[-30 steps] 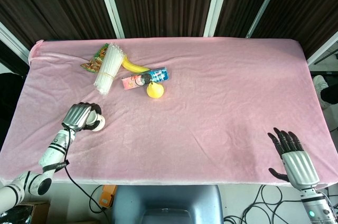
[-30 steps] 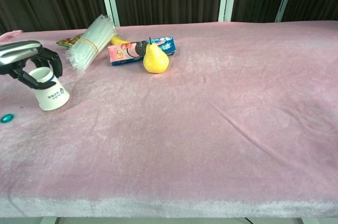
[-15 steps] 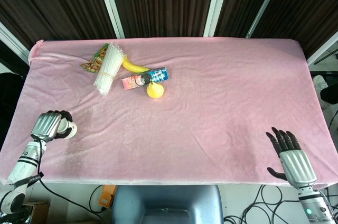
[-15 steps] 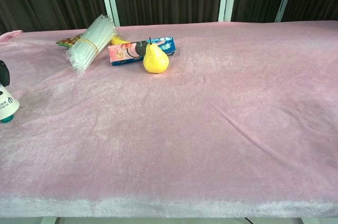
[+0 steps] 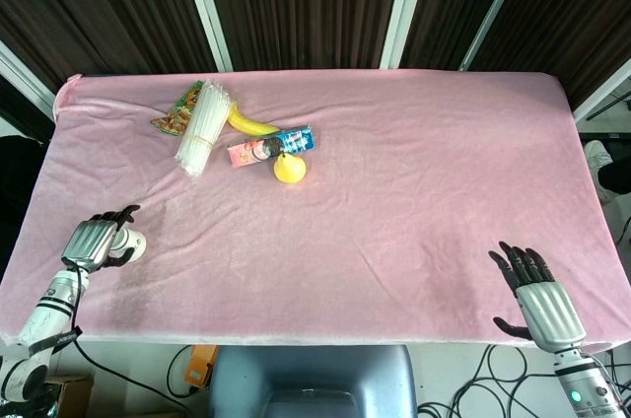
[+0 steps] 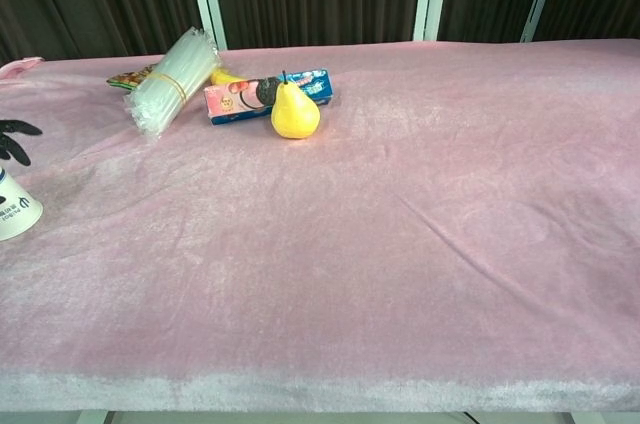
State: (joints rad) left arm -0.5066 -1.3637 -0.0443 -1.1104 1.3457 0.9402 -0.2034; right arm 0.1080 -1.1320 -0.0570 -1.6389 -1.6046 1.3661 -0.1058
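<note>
At the near left, the left hand (image 5: pixel 92 241) sits beside the cup (image 6: pixel 16 209), fingers spreading, though whether it grips the cup I cannot tell. So far from the edge, a nudge would not tip the cup off. Near right, the right hand (image 5: pixel 537 300) rests spread and empty; farther back lie pear (image 5: pixel 289 169), banana (image 5: pixel 251 125) and straws (image 5: pixel 202 128).

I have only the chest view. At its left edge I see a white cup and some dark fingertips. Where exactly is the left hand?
Observer: In the head view the left hand lies just left of the cup, fingers spread. I cannot tell if they touch it.
Operator: And the right hand? I do not see it at all.
Observer: The right hand is at the near right edge of the table, fingers apart, holding nothing.
</note>
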